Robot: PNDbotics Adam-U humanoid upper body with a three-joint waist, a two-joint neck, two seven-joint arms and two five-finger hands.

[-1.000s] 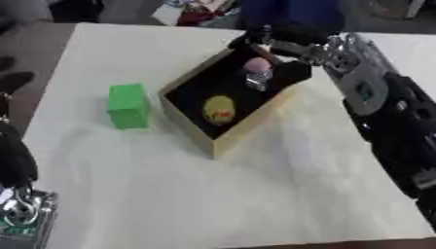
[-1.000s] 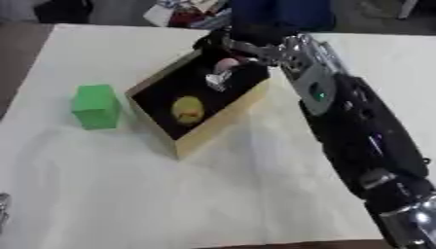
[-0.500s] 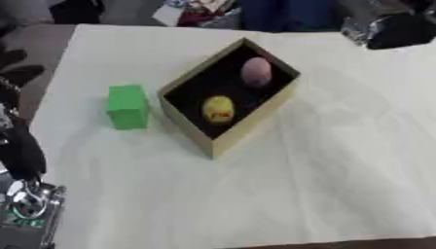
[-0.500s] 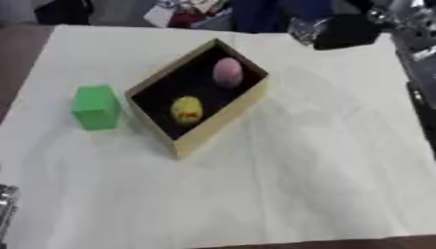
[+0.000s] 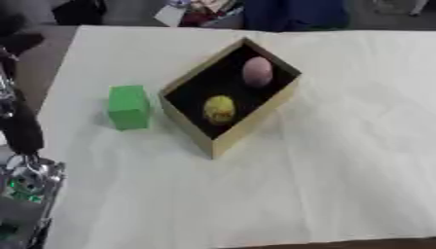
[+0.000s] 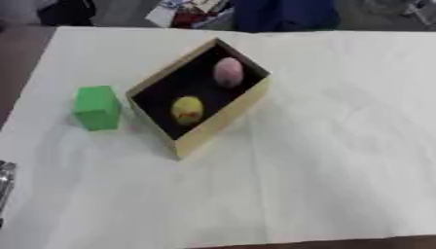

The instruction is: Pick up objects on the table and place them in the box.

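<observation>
Item one: a shallow rectangular box (image 5: 255, 114) with pale wooden walls and a black inner floor. You see it just above the middle of the frame, turned corner-on so that one corner points to the top and the opposite one to the bottom.

Item two: a pink egg-shaped object (image 5: 257, 71), lying inside the box near its upper corner, on the black floor.

Item three: a yellow rounded object (image 5: 219, 109) with darker markings you cannot read, also inside the box, below and left of the pink one, the two apart from each other.

Item four: a bright green block (image 5: 129, 107), standing upright on the cloth just beside the box's left wall, at centre left of the frame. It is outside the box and does not touch it.

Item five: a white cloth-covered table (image 5: 340, 170), creased, filling most of the frame; the lower and right parts of it carry nothing.

Item six: your left arm (image 5: 19, 121), black with silver metal parts, showing along the left edge of the left eye view from mid-height down to the lower left corner. Whether the hand's fingers are spread or curled you cannot tell; it holds none of the listed items.

Item seven: your right hand appears in neither view.

Item eight: blurred clutter (image 5: 200, 10), dark, blue and red, beyond the table's far edge at the top of the frame.
</observation>
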